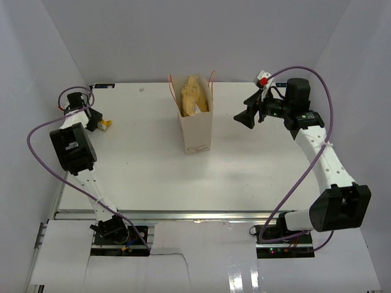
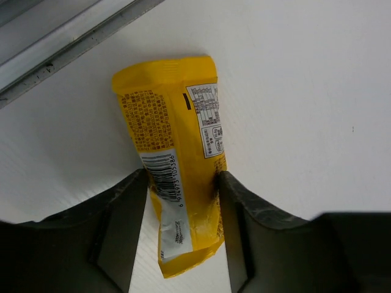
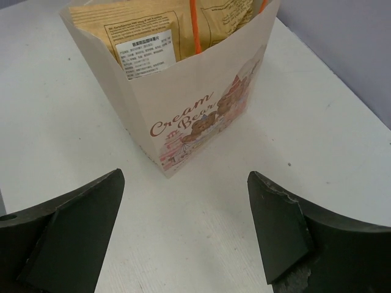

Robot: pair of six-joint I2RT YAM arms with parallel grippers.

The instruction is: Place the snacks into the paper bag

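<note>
The cream paper bag stands upright at the table's middle back, with the brown-gold pouch sticking out of its open top. The right wrist view shows the bag, the pouch's white label and an orange cord handle. A yellow wrapper lies on the table at the far left. My left gripper has its fingers pressed on both sides of it, low at the table. My right gripper is open and empty, right of the bag. No green or red wrapper shows.
A metal rail runs along the table's left edge, close behind the yellow wrapper. White walls enclose the table on the left, back and right. A purple cable loops over the right arm.
</note>
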